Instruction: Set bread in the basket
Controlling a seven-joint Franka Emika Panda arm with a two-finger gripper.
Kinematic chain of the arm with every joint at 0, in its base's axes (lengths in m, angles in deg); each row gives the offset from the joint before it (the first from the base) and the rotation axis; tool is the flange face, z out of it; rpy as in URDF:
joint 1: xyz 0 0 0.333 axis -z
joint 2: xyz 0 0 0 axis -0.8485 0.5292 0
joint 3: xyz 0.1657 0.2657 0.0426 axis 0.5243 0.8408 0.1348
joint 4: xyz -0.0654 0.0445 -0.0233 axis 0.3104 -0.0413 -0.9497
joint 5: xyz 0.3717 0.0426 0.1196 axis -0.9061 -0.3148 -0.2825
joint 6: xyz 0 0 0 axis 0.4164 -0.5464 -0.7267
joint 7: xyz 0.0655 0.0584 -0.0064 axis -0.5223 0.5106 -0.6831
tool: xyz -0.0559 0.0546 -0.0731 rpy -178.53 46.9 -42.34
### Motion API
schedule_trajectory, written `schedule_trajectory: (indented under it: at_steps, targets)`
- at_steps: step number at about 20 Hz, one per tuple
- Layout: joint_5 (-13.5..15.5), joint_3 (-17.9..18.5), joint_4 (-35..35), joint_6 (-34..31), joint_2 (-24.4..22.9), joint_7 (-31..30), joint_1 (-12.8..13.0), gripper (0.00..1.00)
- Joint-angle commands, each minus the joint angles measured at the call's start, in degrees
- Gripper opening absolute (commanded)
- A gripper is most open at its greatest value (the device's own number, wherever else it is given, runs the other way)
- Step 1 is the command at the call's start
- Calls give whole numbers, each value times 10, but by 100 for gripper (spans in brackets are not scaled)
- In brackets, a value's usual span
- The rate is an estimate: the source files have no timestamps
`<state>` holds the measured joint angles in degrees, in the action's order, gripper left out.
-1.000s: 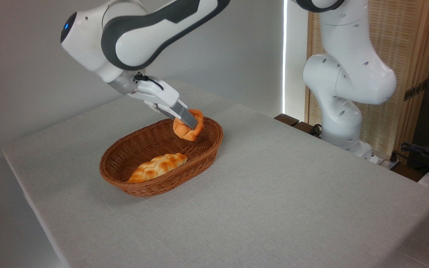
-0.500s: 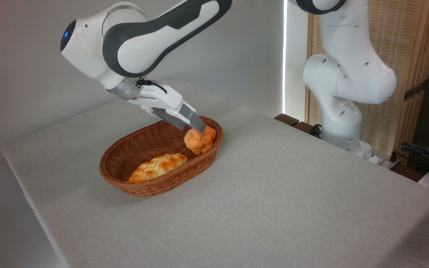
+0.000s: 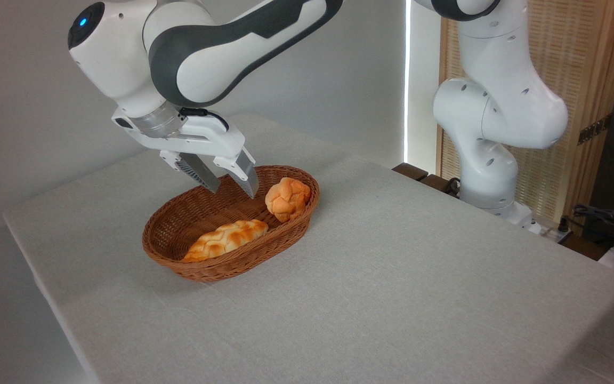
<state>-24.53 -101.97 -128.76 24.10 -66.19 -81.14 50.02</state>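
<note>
The bread (image 3: 287, 198) sits inside the basket (image 3: 190, 266), tucked against the wall at about the 2 o'clock end of the oval, its knotted top facing up and outward. It leans on the woven rim there, which is probably why it rests slightly tilted and does not roll toward the middle. The braided loaf (image 3: 227, 239) lies along the basket floor toward 7 o'clock, near the bun but apart from it, so the far end is the free spot for a second piece.

The pincer (image 3: 231, 188) hangs just to the 9 o'clock side of the bread, above the basket's inner floor, its two fingers spread wide with nothing between them. Neither finger touches the bun. The fingers point down and slightly toward 4 o'clock, which suits a release made from above the rim.

With the bun resting inside the wicker and the pincer empty, the task looks essentially done; what remains, by my reading, is only to clear the arm (image 3: 221, 48) away. The basket stands on the grey surface (image 3: 419, 277), toward its 10 o'clock part.
</note>
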Motion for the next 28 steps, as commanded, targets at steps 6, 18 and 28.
schedule_trajectory:
  at_steps: [6,18,28]
  targets:
    - [-65,42,63,86,-40,162,8,100]
    - [-57,275,1,71,-156,441,88,100]
    - [-57,271,-31,64,-167,381,101,100]
